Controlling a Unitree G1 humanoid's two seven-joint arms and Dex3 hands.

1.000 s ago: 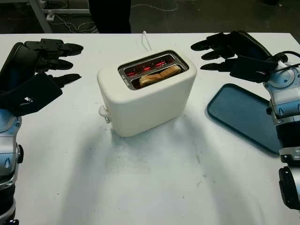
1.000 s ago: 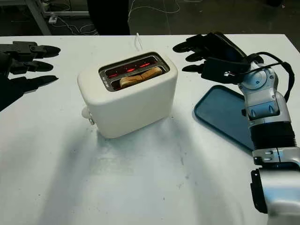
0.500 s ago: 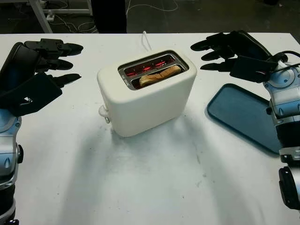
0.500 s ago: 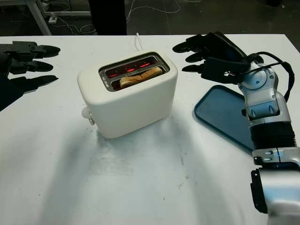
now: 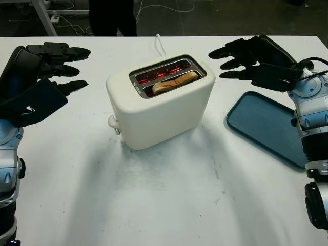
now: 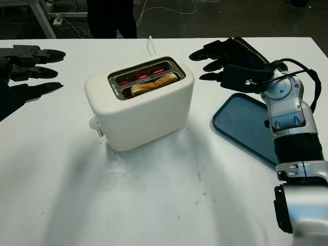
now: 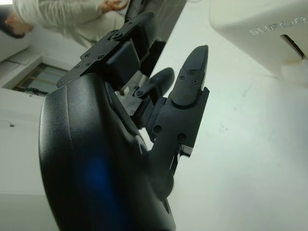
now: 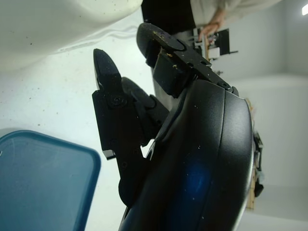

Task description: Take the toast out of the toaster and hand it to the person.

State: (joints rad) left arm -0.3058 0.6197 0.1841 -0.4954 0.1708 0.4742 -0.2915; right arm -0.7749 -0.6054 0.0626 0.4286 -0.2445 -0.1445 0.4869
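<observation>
The left hand (image 5: 48, 66) is open and holds nothing, well off to one side of the toaster (image 5: 160, 102); the right hand (image 5: 246, 54) is likewise open and empty on the toaster's other side, a little beyond it, its fingers pointing toward the toaster. Between the two hands the cream toaster stands on the white table (image 5: 164, 200), a white cord (image 5: 159, 43) running away from its far side.

The toast (image 5: 174, 82) sits in the slot nearer the robot, its pale brown crust just above the rim, leaning along the slot; the farther slot glows red.

Just below the right hand's wrist lies a blue tray (image 5: 266, 125), flat on the table. The right wrist view gives its rounded corner (image 8: 43, 183) close under the fingers, with the toaster's curved wall ahead of the fingertips.

The left wrist view adds the toaster's end wall with raised lettering (image 7: 276, 26) and its lever knob, and a person in a light top (image 7: 62, 14) beyond the table. In the head views the person (image 5: 110, 15) appears as dark legs at the table's far edge.
</observation>
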